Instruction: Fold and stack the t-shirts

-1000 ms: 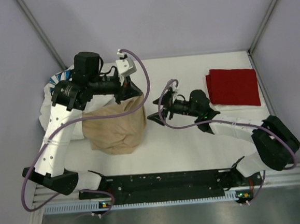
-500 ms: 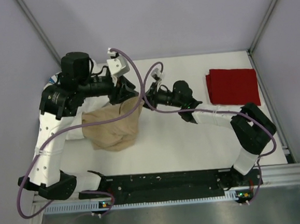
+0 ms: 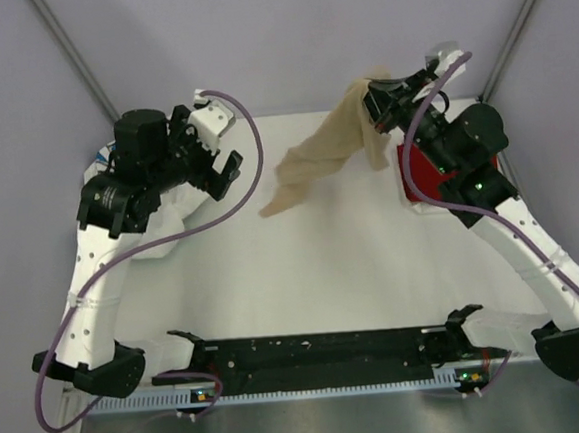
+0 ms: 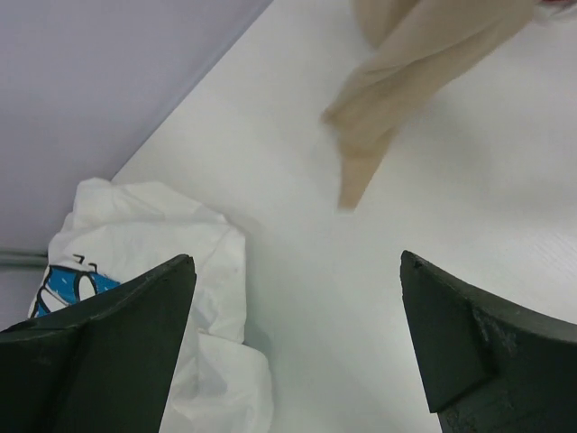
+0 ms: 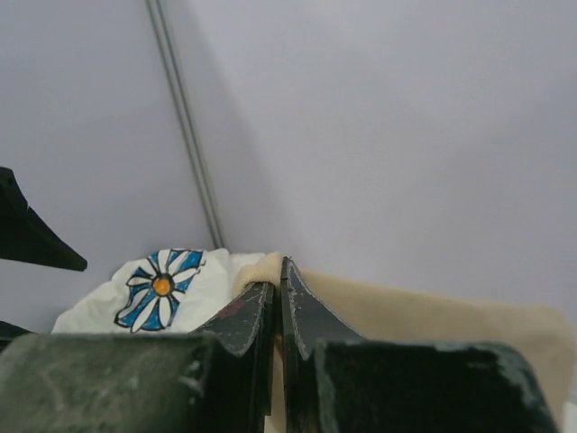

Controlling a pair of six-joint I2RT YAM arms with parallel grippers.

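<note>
My right gripper (image 3: 389, 98) is up by the far right corner of the table (image 3: 304, 275), its jaws pinched nearly together on one edge of the tan shirt (image 3: 320, 159). The shirt hangs from that single pinch and trails down toward the middle of the far edge. The folded red shirt (image 3: 419, 178) lies under my right arm at the right edge. My left gripper (image 3: 226, 173) is wide open with nothing in it, above the crumpled white daisy shirt (image 4: 153, 234) near the far left corner.

I judge the tan shirt needs spreading flat before any fold. I'd lower it tail first onto bare table, well away from the red shirt, and take a second corner with the left.
</note>
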